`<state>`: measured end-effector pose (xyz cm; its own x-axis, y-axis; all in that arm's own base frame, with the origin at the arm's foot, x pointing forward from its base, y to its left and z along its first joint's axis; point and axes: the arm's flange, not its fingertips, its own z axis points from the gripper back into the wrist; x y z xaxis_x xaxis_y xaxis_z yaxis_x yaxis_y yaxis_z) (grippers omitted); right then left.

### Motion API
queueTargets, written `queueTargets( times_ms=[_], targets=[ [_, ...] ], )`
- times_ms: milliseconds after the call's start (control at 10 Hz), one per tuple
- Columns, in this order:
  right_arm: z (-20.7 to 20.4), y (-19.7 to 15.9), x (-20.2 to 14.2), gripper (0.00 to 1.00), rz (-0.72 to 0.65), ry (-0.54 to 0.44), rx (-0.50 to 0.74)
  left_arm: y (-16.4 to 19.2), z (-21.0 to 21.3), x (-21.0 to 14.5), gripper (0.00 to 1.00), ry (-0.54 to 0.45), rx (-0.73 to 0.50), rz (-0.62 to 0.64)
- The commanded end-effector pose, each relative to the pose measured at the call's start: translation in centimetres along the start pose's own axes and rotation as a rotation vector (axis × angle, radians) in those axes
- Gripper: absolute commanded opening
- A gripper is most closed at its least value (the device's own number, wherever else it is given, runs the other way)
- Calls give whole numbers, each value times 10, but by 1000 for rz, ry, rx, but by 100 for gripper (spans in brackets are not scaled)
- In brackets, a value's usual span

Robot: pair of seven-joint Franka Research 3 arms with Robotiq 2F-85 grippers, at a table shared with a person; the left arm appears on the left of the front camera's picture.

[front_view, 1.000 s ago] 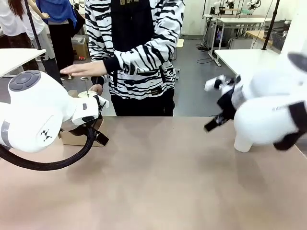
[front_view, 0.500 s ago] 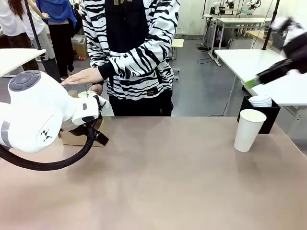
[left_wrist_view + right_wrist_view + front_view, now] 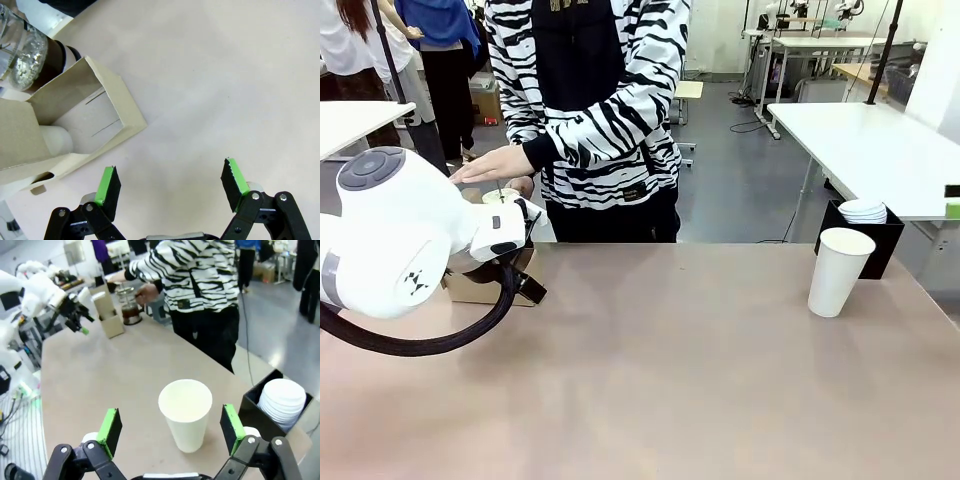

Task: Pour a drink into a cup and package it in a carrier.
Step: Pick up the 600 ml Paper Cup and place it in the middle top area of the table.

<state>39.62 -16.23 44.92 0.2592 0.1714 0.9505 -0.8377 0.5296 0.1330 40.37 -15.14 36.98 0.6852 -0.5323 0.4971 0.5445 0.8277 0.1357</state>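
A tall white paper cup [image 3: 839, 271] stands without a lid at the table's right side. In the right wrist view the cup [image 3: 186, 412] sits just beyond my open right gripper [image 3: 170, 429], between the lines of its fingers and untouched. The brown cardboard carrier [image 3: 75, 120] lies just past my open left gripper [image 3: 170, 182], with a white cup [image 3: 55, 141] in one slot. Beside the carrier stands the clear jug [image 3: 25, 55] with the dark drink in it. A person's hand [image 3: 490, 160] rests on top of the jug [image 3: 131, 312]. My left arm [image 3: 390, 240] hides most of the carrier [image 3: 480, 288].
A black box of white lids [image 3: 865, 222] stands right behind the cup, at the table's far right corner. The person in a striped top [image 3: 590, 100] stands at the far edge. Bare tabletop [image 3: 670, 370] stretches between carrier and cup.
My right arm has swung up and out to the right, uncovering the cup and the lid box. The person's hand has shifted slightly on the jug. The left arm has not moved.
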Motion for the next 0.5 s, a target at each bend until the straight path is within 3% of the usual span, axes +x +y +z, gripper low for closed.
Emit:
queueTargets(
  times_ms=[0,200,400],
  targets=[
    [1,13,31,100,24,44,-34,0,1,0,100,-1,-1,-1],
    [1,13,31,100,24,44,-34,0,1,0,100,-1,-1,-1],
    [-10,-14,1,100,-21,-12,18,0,1,0,100,-1,-1,-1]
  ],
)
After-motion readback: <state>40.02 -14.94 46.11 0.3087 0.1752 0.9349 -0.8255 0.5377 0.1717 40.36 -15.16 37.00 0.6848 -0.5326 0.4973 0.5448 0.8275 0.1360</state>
